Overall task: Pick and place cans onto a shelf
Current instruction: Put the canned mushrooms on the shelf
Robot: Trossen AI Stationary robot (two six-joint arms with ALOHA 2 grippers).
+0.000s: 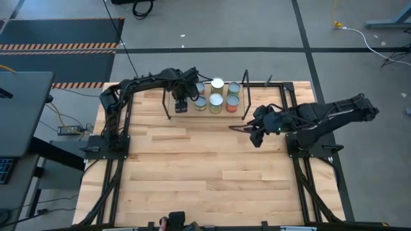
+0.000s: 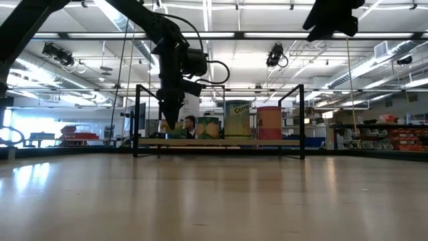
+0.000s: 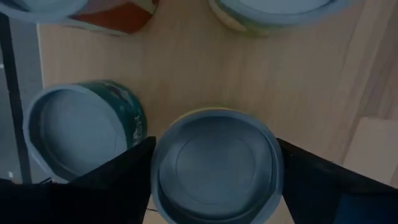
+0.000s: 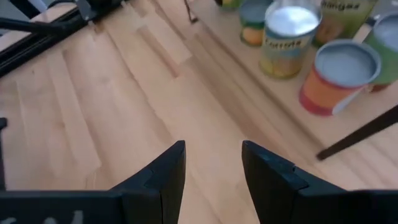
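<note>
The shelf (image 2: pixel 267 142) stands at the table's far middle with several cans on its board, among them a white-lidded one (image 1: pixel 217 85) and an orange one (image 1: pixel 232 102). My left gripper (image 1: pixel 182 106) points down over the shelf's left part, open around a can with a grey lid (image 3: pixel 214 165). A green-labelled can (image 3: pixel 81 134) stands right beside that can. My right gripper (image 1: pixel 257 136) is open and empty above the table, just right of the shelf's right end frame. It looks toward the yellow can (image 4: pixel 286 40) and the orange can (image 4: pixel 339 71). My left gripper has the can between its two open fingers, not pinched. The fingers come from above, pointing down. The can is upright at the level of the shelf board (image 2: pixel 170 132); whether it rests on the board, I cannot tell.
The shelf's thin black end frames (image 1: pixel 244 96) rise on both sides of the cans. The cans stand close together in two rows. Bare wooden tabletop (image 1: pixel 205 167) lies on the near side of the shelf. Black rails run along the table's left and right edges.
</note>
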